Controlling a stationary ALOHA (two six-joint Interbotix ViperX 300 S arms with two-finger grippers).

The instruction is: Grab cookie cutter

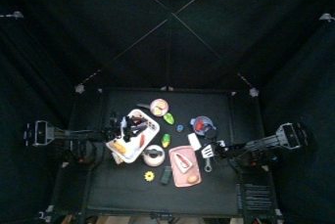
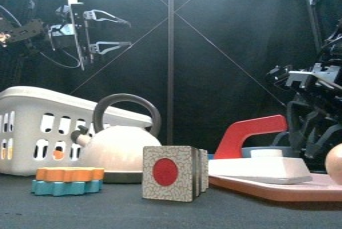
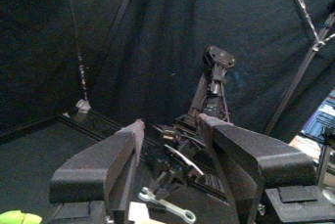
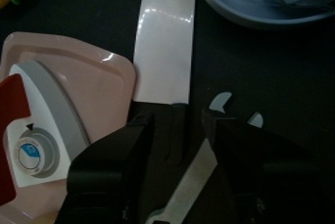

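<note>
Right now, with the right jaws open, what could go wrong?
1. The right gripper hangs directly over the wrench and the white cleaver's handle, not the cookie cutter. Closing here would probably grab the wrong thing.
2. The cookie cutter lies at the table's front, close by the kettle and the basket. Reaching for it could bump either.

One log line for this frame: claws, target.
left claw: open, raised, empty | right claw: open, low over wrench and cleaver handle | flower-shaped orange cookie cutter: untouched, table front
</note>
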